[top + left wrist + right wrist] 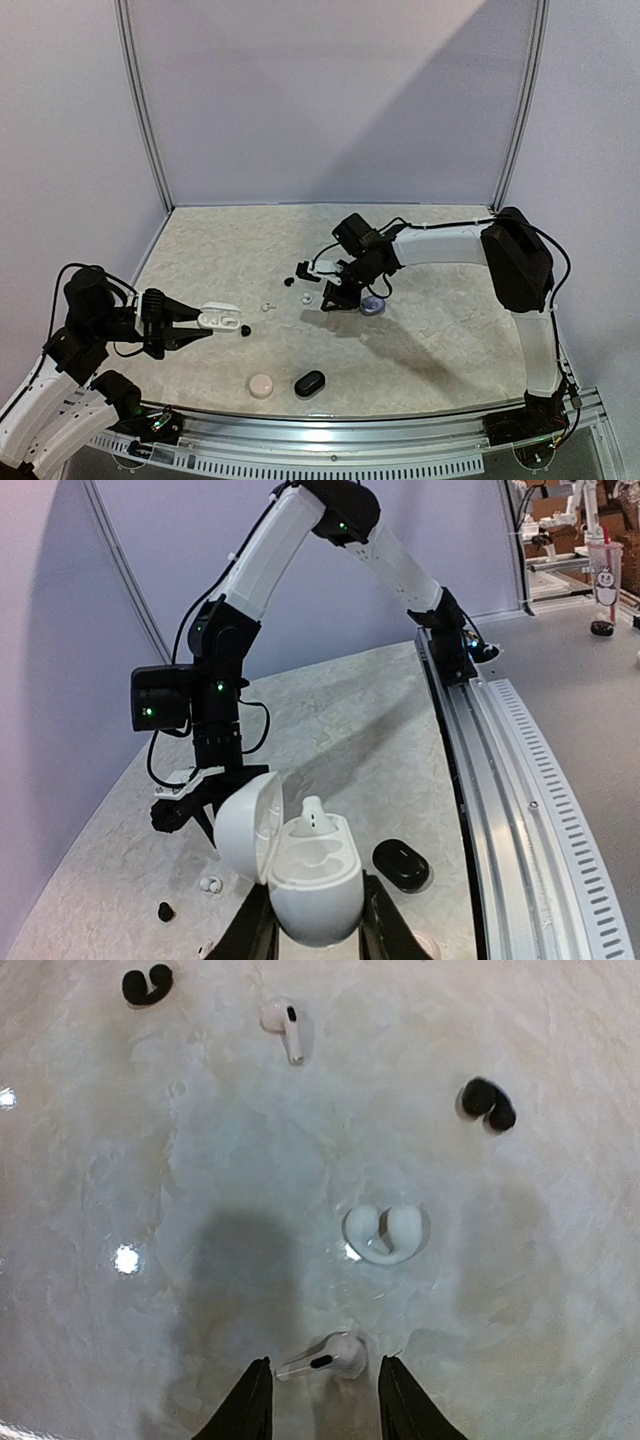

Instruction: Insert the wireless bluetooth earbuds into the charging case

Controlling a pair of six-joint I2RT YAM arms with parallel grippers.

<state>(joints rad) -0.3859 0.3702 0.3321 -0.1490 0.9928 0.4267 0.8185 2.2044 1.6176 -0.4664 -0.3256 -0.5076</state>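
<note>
Pale marbled tabletop fills all three views, walled by plain lilac panels. At the table's left side we see the left gripper [198, 323] clamped around the lower half of a white pebble-shaped plastic charging case [312, 875] with its lid hinged open. The case is held up clear of the surface. One seated white hook-shaped earbud [313, 815] already stands in a socket, and the other socket looks vacant.

At mid-table the right gripper [325, 1364] hangs low with its jaws parted. They straddle a loose white stemmed plastic earbud [330, 1354] lying on its side between the fingertips, with a gap on either side, so nothing is gripped. Beyond it lie a white hook-shaped bud [383, 1232], a black curled bud [487, 1103] and a farther white stemmed bud [283, 1025].

We judge the step in hand to be picking up the case's missing bud. Next the jaws must close gently on that small, slippery body without flicking it away. The arm must then carry it to the open case and seat it in the free socket.
</note>
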